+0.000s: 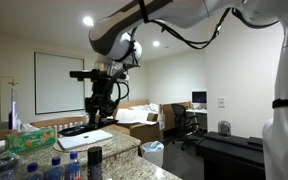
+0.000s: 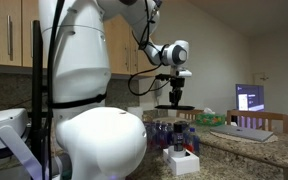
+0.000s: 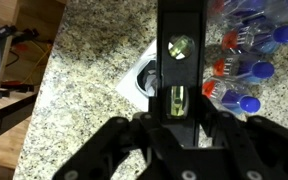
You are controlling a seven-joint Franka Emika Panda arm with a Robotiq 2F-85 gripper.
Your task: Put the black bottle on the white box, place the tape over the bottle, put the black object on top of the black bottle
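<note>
My gripper [image 3: 179,112] is shut on the black object [image 3: 180,45], a long black bar with bubble vials. It hangs high over the granite counter in both exterior views [image 1: 101,104] [image 2: 175,100]. Below it in the wrist view lies the white box [image 3: 132,82] with a round ring-like thing [image 3: 149,78] on it, mostly hidden behind the bar. I cannot tell if that is the tape or the black bottle. In an exterior view a dark upright shape that may be the black bottle [image 2: 180,143] stands on the white box [image 2: 183,163]. The box also shows in an exterior view [image 1: 86,139].
Several clear plastic bottles with blue caps [image 3: 246,60] stand packed on the counter beside the box, also seen in both exterior views [image 1: 14,165] [image 2: 167,130]. The counter edge [image 3: 46,90] drops off on the near side of the box. A green tissue box [image 1: 32,138] stands behind.
</note>
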